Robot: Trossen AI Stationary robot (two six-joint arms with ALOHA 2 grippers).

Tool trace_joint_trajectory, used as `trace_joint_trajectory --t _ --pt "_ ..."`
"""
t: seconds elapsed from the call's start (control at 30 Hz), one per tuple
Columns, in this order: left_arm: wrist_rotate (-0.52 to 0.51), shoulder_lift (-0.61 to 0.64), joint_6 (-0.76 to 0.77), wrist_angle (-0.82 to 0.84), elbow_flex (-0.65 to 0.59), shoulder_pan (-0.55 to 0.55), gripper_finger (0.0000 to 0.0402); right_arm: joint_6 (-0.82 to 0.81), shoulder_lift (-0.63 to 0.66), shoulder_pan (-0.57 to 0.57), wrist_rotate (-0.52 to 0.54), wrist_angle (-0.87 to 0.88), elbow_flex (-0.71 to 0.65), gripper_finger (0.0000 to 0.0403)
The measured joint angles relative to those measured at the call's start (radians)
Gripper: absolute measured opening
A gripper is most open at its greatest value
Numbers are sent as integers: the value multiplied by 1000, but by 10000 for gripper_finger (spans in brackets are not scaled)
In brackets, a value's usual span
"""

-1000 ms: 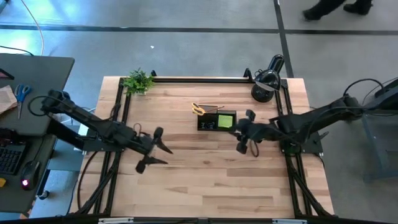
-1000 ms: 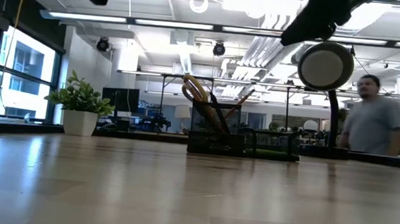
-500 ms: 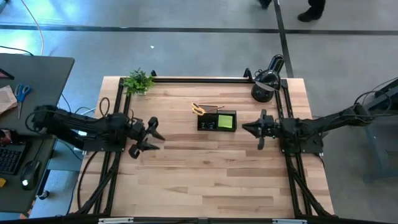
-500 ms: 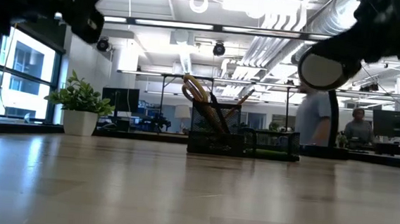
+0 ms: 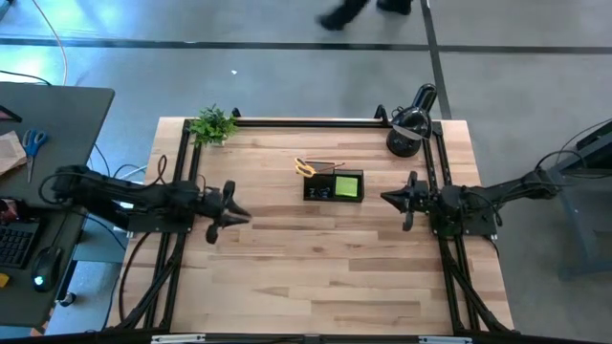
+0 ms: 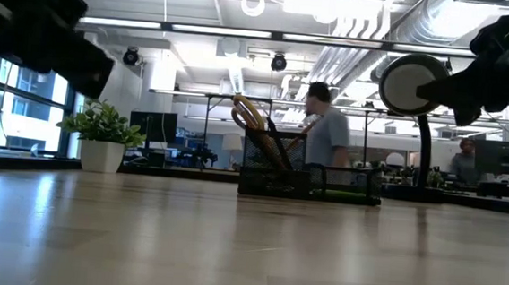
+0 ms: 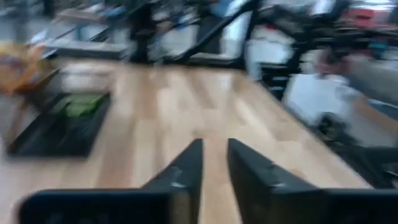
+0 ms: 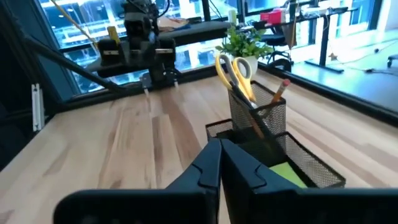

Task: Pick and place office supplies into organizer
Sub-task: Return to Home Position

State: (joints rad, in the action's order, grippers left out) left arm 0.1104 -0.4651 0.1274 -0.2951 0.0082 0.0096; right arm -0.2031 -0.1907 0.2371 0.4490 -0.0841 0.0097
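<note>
The black mesh organizer stands on the table at the far middle. It holds the yellow-handled scissors and an orange pencil upright in its taller section, and the lime-green sticky pad lying in its low tray. My left gripper hovers at the table's left side, empty, with a narrow gap between its fingers. My right gripper hovers to the right of the organizer, shut and empty. Both are well above the table in the low view.
A black domed lamp stands at the far right corner and a small green plant at the far left corner. Black frame rails run along the table's left, right and far sides. A person walks in the room behind.
Both arms have drawn back from the table's middle. My left gripper has gone toward the left edge and a little toward the far edge. My right gripper has gone toward the right edge, away from the organizer. The organizer and its contents have stayed put.
</note>
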Motion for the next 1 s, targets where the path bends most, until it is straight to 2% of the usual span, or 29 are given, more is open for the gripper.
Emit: trace_joint_trajectory --t 0.07,0.13,0.3,0.47,0.67,0.77,1.0 --pt "66 31 -29 7 0 5 29 18 2 7 16 -2 0 3" --pt "118 62 -38 20 0 27 8 21 2 8 14 -1 0 5" --pt "191 149 1 53 0 101 22 3 2 8 11 -1 0 1" --pt "294 280 34 150 1 188 3 9 2 8 19 -9 0 4" --pt "366 434 53 270 22 271 4 62 5 8 19 -11 38 1" --pt "370 457 52 314 34 280 2 72 9 8 21 -8 40 2" --pt "286 451 15 319 32 265 3 27 12 8 42 41 39 1"
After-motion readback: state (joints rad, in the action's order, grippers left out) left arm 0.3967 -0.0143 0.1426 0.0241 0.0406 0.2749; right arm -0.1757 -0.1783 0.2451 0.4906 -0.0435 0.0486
